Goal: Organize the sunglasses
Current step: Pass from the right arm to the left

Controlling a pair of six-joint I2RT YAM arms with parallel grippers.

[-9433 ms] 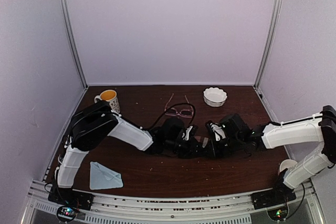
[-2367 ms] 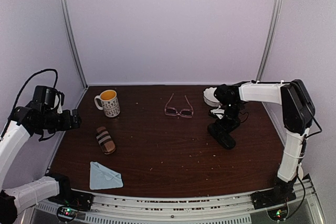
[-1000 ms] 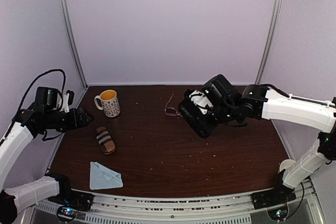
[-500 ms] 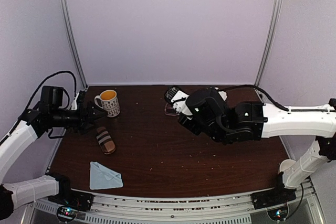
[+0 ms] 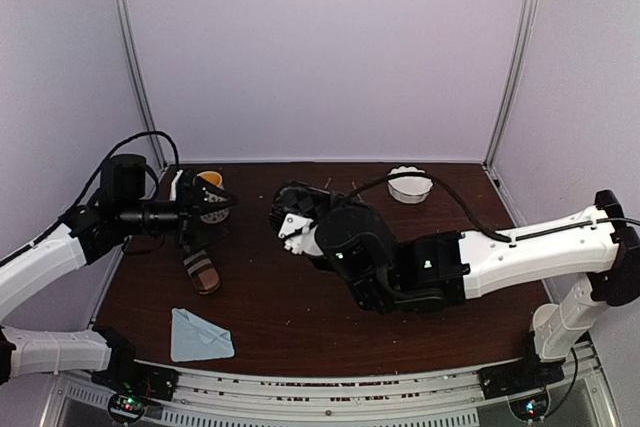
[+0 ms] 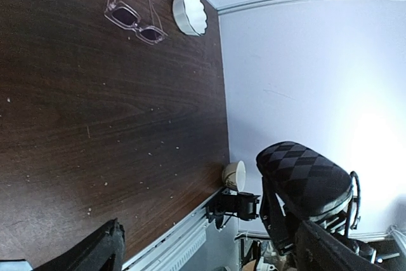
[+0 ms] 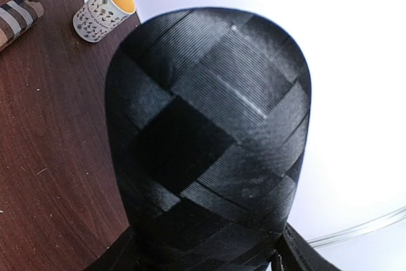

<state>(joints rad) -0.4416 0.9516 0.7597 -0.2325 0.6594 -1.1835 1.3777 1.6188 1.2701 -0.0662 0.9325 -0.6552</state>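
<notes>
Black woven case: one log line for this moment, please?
right gripper: holding black woven oblong case aloft | left gripper: open, empty

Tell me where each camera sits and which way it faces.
Top: above and behind, looking down on the table; both arms show.
Left wrist: faces across the table toward pink glasses and bowl; open left pincer at bottom.
Right wrist: black case held in right pincer fills it; mug behind.
Shared: both wrist views show the black case.

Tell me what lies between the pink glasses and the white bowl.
Only bare tabletop separates the pink glasses and white bowl, per the left wrist view.
</notes>
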